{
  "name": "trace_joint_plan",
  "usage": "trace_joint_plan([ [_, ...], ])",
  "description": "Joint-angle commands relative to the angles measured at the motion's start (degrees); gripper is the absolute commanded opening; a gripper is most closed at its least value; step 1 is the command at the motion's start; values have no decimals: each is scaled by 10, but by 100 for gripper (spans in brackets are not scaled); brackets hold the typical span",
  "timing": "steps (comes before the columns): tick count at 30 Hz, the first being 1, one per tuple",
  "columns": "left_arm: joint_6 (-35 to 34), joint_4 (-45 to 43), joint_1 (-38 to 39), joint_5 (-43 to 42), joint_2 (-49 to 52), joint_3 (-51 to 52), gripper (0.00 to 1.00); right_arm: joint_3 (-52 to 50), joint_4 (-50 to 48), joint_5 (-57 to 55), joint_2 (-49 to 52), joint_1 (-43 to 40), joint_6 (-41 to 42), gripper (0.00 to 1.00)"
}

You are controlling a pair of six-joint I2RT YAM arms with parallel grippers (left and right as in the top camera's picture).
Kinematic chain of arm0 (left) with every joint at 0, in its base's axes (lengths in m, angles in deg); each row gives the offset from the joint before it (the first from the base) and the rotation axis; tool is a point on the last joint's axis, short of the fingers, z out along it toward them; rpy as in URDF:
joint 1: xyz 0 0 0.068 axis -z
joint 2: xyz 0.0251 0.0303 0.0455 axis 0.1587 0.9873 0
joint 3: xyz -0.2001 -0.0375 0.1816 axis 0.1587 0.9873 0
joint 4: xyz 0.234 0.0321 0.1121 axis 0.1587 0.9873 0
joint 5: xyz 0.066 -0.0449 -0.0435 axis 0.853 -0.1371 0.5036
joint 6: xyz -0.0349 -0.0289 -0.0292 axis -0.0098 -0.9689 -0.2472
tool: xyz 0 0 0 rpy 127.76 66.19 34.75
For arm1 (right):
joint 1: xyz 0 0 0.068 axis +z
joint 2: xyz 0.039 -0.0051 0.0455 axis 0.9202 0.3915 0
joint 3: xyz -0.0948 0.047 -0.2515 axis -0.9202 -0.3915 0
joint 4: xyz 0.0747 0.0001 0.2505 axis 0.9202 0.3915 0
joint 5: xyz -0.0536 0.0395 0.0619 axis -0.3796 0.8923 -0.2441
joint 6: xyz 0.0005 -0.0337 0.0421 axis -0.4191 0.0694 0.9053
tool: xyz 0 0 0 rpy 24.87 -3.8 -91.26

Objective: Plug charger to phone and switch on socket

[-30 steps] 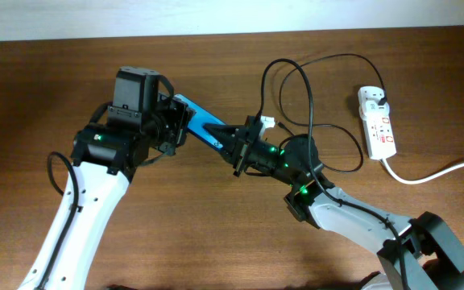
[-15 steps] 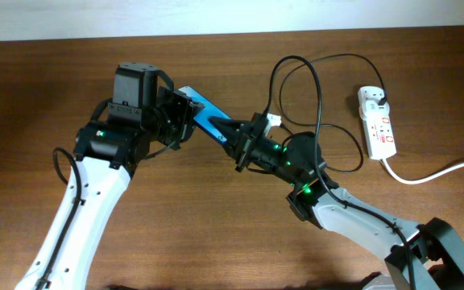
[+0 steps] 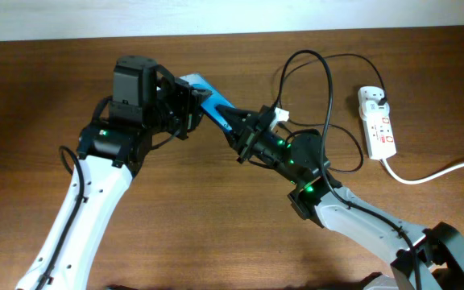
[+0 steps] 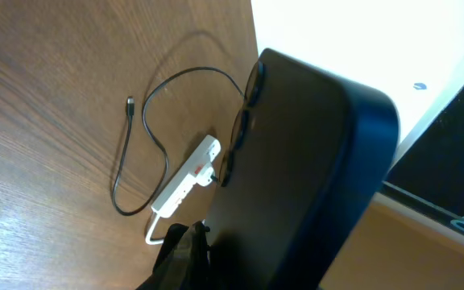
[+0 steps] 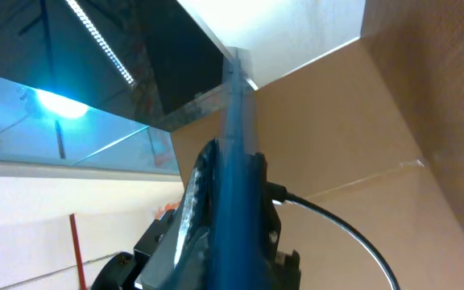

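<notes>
The phone (image 3: 205, 95), blue screen showing, hangs tilted above the table between both grippers. My left gripper (image 3: 185, 109) is shut on its left end. My right gripper (image 3: 236, 129) is opening at its right end. The left wrist view shows the phone's dark back (image 4: 296, 177) filling the frame above my jaws (image 4: 192, 258). The right wrist view shows its blue edge (image 5: 236, 161) between my jaws (image 5: 232, 242). The charger cable (image 3: 327, 80) loops from its black plug (image 3: 381, 101) in the white socket (image 3: 379, 125). Its connector tip (image 4: 130, 102) lies loose on the table.
The socket's thick white cord (image 3: 441, 171) runs off the right edge. The cable loops lie under and beside my right arm (image 3: 337, 201). The wall edge runs along the back of the brown table (image 3: 55, 72).
Both grippers have carried the phone toward the back and slightly right. The cable loop behind the right arm has shifted right with it.
</notes>
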Motion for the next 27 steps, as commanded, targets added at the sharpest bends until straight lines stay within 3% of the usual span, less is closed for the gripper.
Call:
trace_joint_plan([
  [1, -98, -37, 31, -106, -14, -20, 0, -14, 39, 49, 29, 26, -4, 15],
  [4, -98, -40, 30, -106, -14, -20, 0, -14, 47, 49, 29, 27, -4, 15],
  [5, -98, -40, 30, -106, -14, -20, 0, -14, 47, 49, 29, 27, -4, 20],
  [7, -98, -40, 30, -105, -14, -20, 0, -14, 48, 50, 29, 27, -5, 79],
  [10, -73, -42, 20, -88, -14, -20, 0, -14, 65, 52, 29, 26, -29, 98],
  [12, 10, -41, -2, -88, -14, -20, 0, -14, 96, 52, 29, 26, -29, 98],
  [14, 151, -30, -31, -87, -14, -20, 0, -14, 99, 51, 29, 26, -47, 98],
  [15, 272, -17, -51, -87, -14, -20, 0, -14, 106, 51, 29, 26, -88, 98],
  [18, 480, 23, -100, -87, -14, -20, 0, -14, 166, 49, 29, 26, -180, 98],
  [20, 581, 45, -136, -88, -14, -20, 0, -14, 172, 39, 29, 26, -243, 99],
  [22, 657, 75, -146, -88, -14, -20, 0, -14, 201, -7, 29, 26, -351, 99],
  [25, 658, 85, -148, -88, -14, -20, 0, -14, 270, -55, 29, 26, -466, 98],
  [27, 710, 87, -148, -89, -14, -20, 0, -14, 277, -67, 26, 26, -577, 98],
])
